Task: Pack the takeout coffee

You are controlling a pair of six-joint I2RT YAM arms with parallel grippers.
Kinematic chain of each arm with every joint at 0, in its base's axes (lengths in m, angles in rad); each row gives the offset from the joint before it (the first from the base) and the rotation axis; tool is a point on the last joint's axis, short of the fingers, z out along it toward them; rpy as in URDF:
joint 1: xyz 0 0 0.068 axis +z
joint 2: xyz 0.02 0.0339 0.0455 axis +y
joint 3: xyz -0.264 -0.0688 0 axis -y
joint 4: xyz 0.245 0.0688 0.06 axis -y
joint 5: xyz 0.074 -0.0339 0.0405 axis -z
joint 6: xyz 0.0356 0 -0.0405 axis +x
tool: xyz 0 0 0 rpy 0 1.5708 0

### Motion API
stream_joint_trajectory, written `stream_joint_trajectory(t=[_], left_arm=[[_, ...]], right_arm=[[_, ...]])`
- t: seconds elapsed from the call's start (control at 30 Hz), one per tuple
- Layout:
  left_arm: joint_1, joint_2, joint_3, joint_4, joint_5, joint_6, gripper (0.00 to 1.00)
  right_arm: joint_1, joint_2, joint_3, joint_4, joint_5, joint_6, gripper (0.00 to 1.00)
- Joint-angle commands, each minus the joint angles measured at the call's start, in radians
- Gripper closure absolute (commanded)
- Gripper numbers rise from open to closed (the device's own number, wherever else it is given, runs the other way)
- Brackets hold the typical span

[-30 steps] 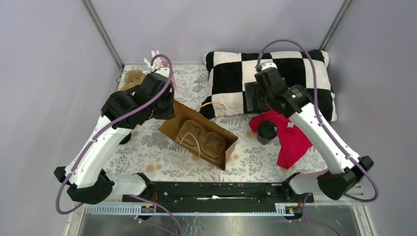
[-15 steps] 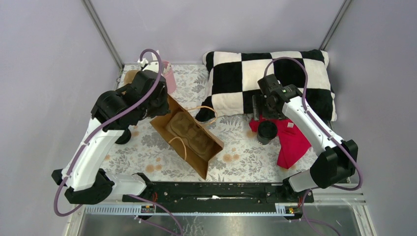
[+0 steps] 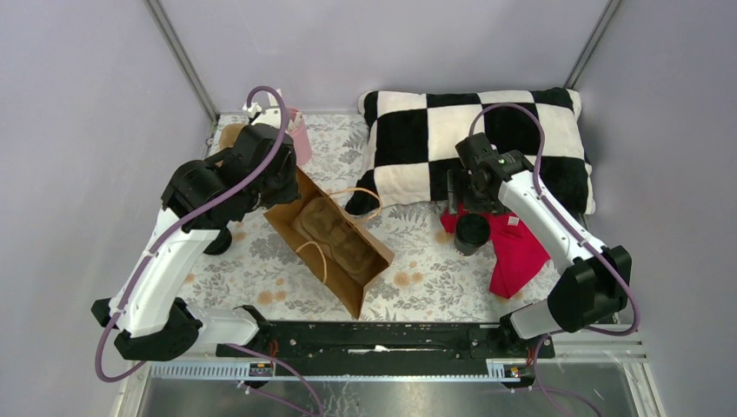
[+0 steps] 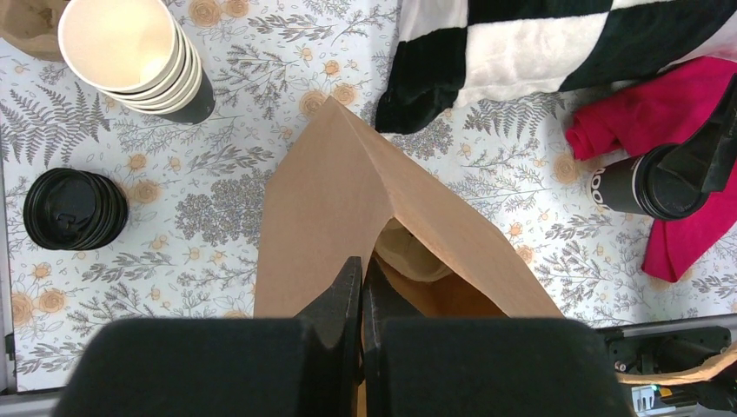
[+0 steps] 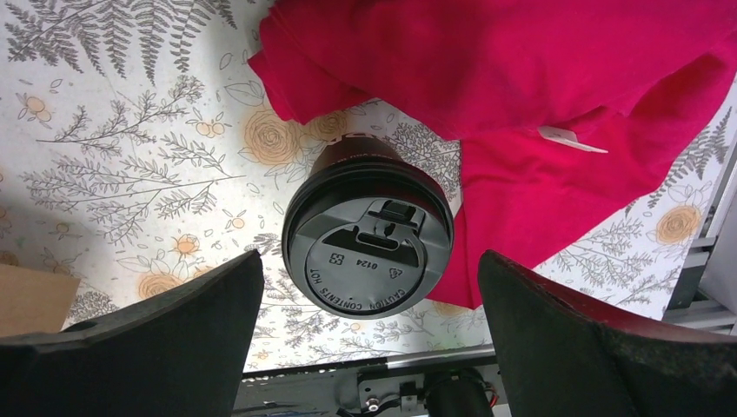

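Note:
The takeout coffee (image 5: 367,239), a black cup with a black sip lid, stands upright on the floral cloth against a red cloth (image 5: 556,95). My right gripper (image 5: 372,261) hovers open just above it, one finger on each side of the lid and neither touching it. In the top view the coffee (image 3: 472,233) sits right of the brown paper bag (image 3: 330,243). My left gripper (image 4: 362,269) is shut on the bag's upper edge and holds its mouth open. A moulded cardboard carrier (image 4: 408,252) lies inside the bag.
A stack of lidless cups (image 4: 130,52) and a pile of black lids (image 4: 74,208) sit left of the bag. A black-and-white checked pillow (image 3: 487,139) lies at the back right. A pink object (image 3: 297,139) and crumpled brown paper (image 3: 230,135) are at the back left.
The left arm raised the bag's held end slightly, turning the bag. The right arm drew in and lowered over the coffee. The left arm has held still for the last half second.

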Motion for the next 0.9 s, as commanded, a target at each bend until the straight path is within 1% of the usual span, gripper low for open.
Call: stream_joint_trajectory(t=[0.0,0.13,0.3,0.47,0.6,0.87], left_arm=[[0.001,-0.015,0.024,0.041,-0.022,0.001,1.00],[0.001,-0.013,0.027,0.041,-0.014,0.003,1.00],[0.001,-0.008,0.033,0.037,-0.007,0.008,1.00],[0.002,-0.012,0.023,0.034,-0.001,0.002,1.00],[0.000,-0.011,0.019,0.035,0.003,0.001,1.00],[0.001,-0.004,0.017,0.037,0.015,0.004,1.00]], right_arm=[[-0.004,-0.009,-0.026,-0.014,0.048,0.059,0.00],[-0.005,-0.016,-0.079,0.039,-0.019,0.056,0.00],[-0.005,-0.007,-0.108,0.055,-0.015,0.060,0.01],[-0.005,-0.035,-0.119,0.058,-0.022,0.051,0.03],[-0.007,-0.051,-0.136,0.076,-0.046,0.039,0.09],[-0.018,-0.073,-0.149,0.090,-0.064,0.034,0.16]])
